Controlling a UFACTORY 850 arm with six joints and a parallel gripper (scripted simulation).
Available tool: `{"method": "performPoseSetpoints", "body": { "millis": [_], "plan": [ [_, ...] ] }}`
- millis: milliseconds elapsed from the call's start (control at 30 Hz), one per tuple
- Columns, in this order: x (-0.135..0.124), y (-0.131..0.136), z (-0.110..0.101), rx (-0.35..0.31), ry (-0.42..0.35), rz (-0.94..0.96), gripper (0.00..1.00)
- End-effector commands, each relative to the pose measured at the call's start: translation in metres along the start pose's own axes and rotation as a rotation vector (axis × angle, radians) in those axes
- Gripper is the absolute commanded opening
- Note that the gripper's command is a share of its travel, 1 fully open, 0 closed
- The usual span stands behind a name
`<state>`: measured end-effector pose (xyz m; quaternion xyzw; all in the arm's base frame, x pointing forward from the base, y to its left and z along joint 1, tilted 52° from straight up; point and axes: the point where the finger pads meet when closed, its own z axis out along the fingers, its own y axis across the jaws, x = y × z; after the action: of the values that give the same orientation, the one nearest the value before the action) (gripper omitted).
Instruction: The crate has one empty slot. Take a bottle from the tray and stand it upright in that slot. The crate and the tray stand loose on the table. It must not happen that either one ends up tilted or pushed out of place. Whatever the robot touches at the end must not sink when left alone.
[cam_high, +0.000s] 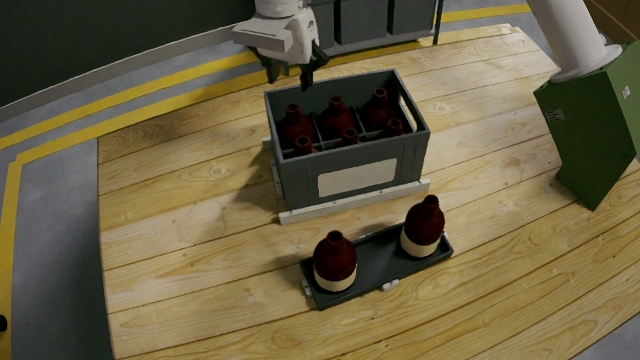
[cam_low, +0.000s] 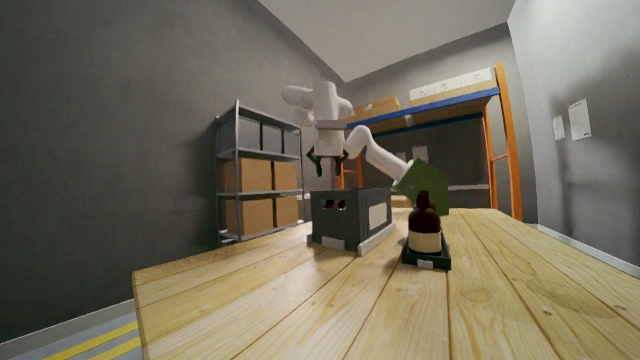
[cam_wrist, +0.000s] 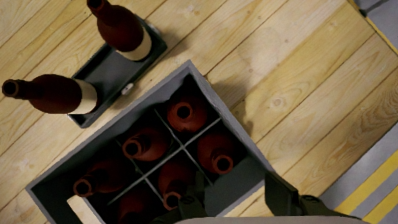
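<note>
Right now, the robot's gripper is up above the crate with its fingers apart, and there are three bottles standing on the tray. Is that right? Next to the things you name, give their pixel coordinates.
Not quite: the tray (cam_high: 378, 262) (cam_wrist: 107, 75) has two bottles standing on it, as the top view shows. The gripper (cam_high: 290, 82) (cam_low: 328, 172) is indeed above the crate (cam_high: 350, 145) (cam_low: 334, 225), fingers apart.

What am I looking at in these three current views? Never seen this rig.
It's a single white robot arm ending in a dark two-finger gripper. The top view looks down at the table from above; the exterior view looks across it from one end; the wrist view rides on the arm and looks down past the fingers.

On the wooden table stand a gray crate with six dark red bottles, and a shallow tray with two more, upright. The gripper is open above the crate, holding nothing.
</note>
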<state>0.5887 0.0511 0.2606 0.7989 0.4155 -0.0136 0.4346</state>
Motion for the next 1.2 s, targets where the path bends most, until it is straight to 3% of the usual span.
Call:
{"method": "performPoseSetpoints", "body": {
  "millis": [0, 33, 67, 1167],
  "plan": [
    [0.0004, 0.0004, -0.0017, -0.001, 0.001, 0.001, 0.65],
    [0.0004, 0.0004, -0.0017, -0.001, 0.001, 0.001, 0.65],
    [0.0004, 0.0004, -0.0017, -0.001, 0.001, 0.001, 0.00],
    [0.0004, 0.0004, -0.0017, -0.001, 0.001, 0.001, 0.00]
  ]
}}
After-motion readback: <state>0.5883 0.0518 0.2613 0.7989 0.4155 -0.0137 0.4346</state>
